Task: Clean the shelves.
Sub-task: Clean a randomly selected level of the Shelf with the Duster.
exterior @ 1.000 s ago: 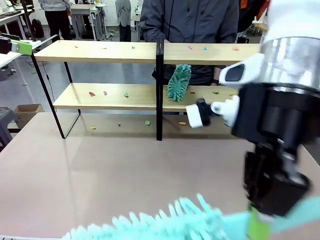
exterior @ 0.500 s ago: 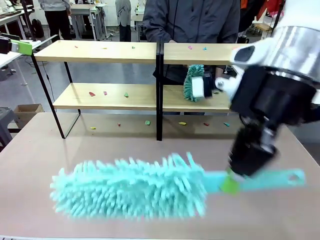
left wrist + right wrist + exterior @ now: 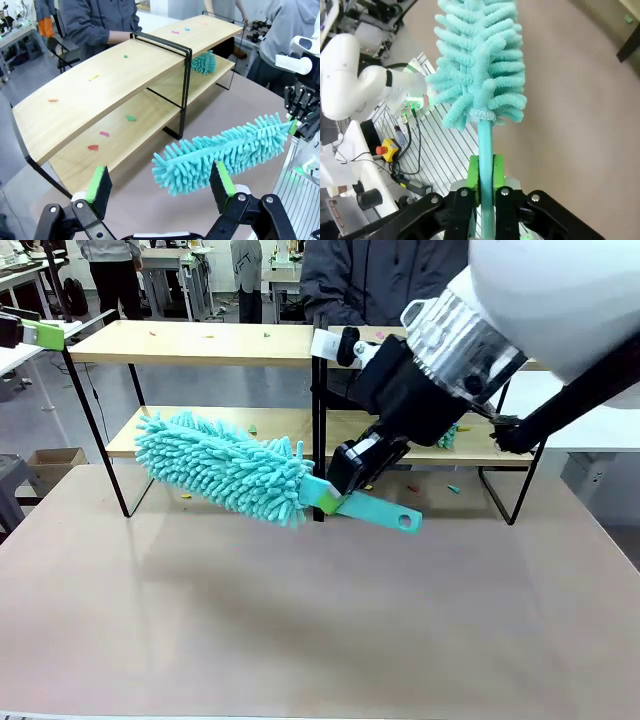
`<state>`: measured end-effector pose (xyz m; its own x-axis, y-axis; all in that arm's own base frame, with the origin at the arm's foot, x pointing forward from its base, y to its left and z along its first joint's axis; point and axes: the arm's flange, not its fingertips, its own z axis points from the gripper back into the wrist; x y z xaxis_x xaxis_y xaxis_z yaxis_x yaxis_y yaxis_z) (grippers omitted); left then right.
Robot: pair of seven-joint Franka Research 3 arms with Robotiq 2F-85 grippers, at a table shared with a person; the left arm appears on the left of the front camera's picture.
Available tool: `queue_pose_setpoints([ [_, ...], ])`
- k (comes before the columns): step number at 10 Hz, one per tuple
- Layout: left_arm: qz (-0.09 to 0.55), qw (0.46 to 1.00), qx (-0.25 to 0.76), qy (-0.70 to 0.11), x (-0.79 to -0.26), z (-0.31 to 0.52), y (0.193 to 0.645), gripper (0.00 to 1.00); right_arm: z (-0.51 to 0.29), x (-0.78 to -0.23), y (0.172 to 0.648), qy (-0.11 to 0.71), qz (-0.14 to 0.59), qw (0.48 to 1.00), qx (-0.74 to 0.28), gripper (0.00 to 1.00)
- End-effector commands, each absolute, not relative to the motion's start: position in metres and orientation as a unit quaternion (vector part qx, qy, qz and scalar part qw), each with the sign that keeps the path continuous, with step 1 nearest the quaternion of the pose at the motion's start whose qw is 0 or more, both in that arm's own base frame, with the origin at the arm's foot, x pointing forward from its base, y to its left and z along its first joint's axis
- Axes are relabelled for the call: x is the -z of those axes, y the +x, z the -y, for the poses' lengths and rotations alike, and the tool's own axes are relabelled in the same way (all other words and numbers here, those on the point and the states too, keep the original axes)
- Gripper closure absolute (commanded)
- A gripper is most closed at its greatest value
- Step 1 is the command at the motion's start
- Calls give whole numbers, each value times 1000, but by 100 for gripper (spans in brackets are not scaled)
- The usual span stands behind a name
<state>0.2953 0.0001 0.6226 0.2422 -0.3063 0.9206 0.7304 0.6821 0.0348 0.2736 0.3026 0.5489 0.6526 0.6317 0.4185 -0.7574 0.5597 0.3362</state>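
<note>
The right gripper [image 3: 328,492], clamped on the handle of a teal fluffy duster [image 3: 220,465], has swung it from the near table towards the shelves [image 3: 120,343]. The duster head now hovers in front of the lower left board, ready to sweep off coloured scraps [image 3: 267,335]. The left gripper [image 3: 160,184] hangs with its fingers apart.

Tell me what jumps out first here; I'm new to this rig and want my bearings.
The fluffy turquoise duster dominates, gripped by its handle in the robot's right hand and hovering before the lower left of the shelves. Small coloured scraps dot both wooden boards, and a second duster sits on the lower board beyond the centre upright.
</note>
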Motion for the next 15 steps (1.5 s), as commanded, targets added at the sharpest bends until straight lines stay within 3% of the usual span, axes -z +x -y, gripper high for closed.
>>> queue_pose_setpoints([
  [1, 511, 761, 340, -210, -622, 1, 296, 0, -287, -556, 265, 256, 111, 872, -403, 87],
  [5, 511, 761, 340, -210, -622, 1, 296, 0, -334, -537, 312, 255, 231, 890, -300, 87],
  [11, 511, 761, 340, -210, -622, 1, 296, 0, -348, -512, 387, 225, 242, 918, -219, 87],
  [15, 511, 761, 340, -210, -622, 1, 296, 0, -364, -502, 404, 183, 254, 938, -146, 87],
])
